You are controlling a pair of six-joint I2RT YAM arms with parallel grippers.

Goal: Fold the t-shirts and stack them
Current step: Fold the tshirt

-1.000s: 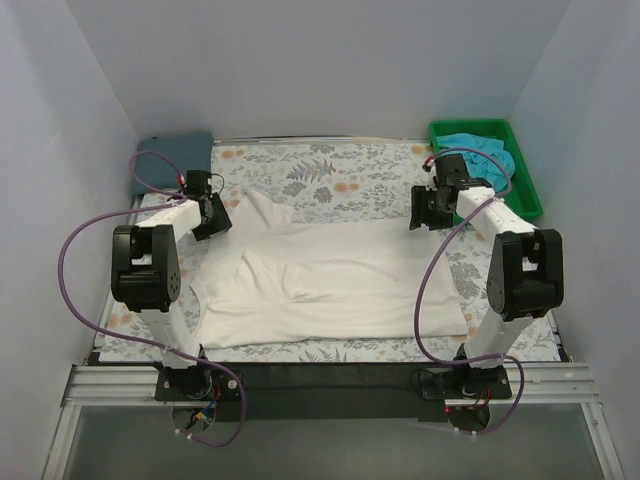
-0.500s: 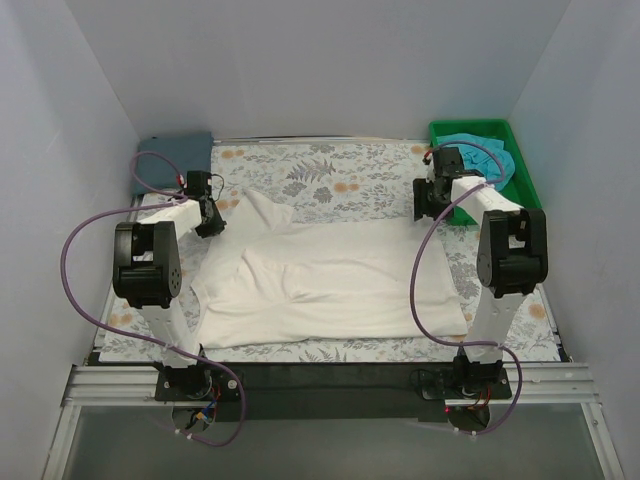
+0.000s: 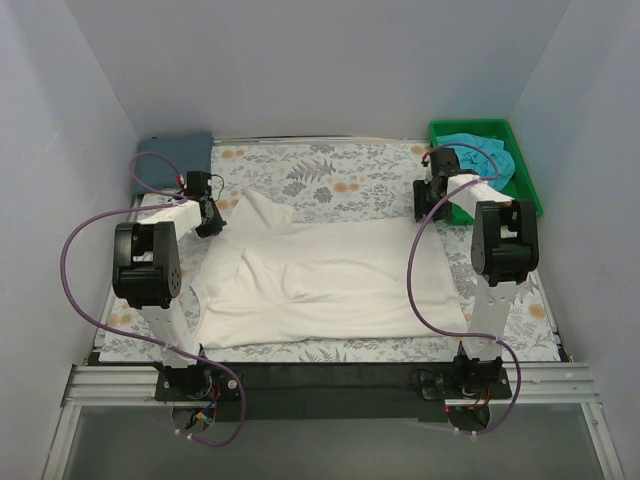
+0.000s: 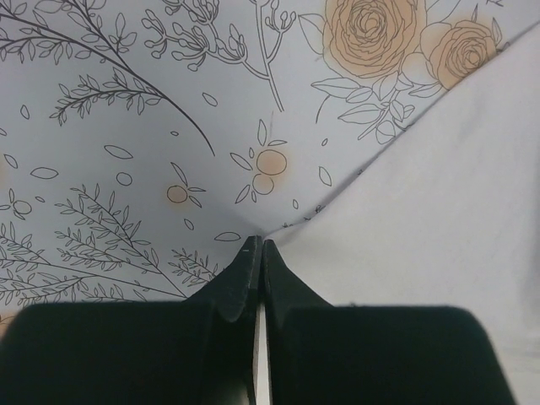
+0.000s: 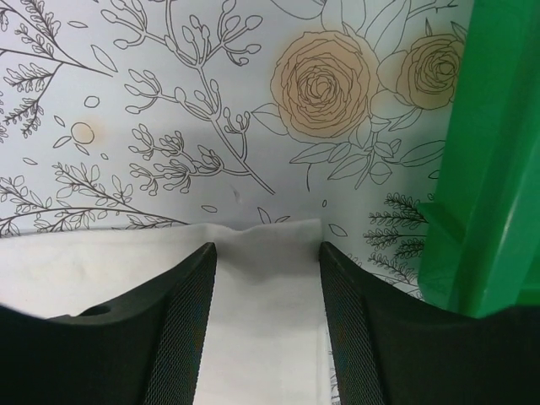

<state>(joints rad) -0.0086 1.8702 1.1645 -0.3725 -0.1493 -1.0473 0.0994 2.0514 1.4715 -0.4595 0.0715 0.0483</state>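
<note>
1. Tabletop point(image 3: 340, 178), under a floral-patterned cover of grey leaves and orange roses. It carries everything listed below.

2. Cream-white t-shirt point(image 3: 330, 280). It lies spread over the middle of the tabletop, with its long axis running left to right between the two arms. The near edge is roughly straight and sits close to the arms' bases. The far left corner is drawn up into a peak pointing at the far left. Shallow creases run along its length. Which end is the collar cannot be told.

3. Green bin point(image 3: 527, 196), at the far right corner, with its long axis running near to far.

4. Turquoise t-shirt point(image 3: 478, 150), crumpled inside the green bin.

5. Slate blue-grey t-shirt point(image 3: 176, 154), a flat folded pile at the far left corner, well apart from the cream-white one.

6. Left gripper point(image 4: 256, 245), low over the shirt's left edge, just beside the peak. The jaws are closed together, with their tips at the cloth's border. Whether any cloth is pinched between them cannot be told.

7. Right gripper point(image 5: 267, 251), at the shirt's far right corner, close beside the bin wall. The jaws stand apart, one on each side of the corner, which lies flat on the cover between them.
</note>
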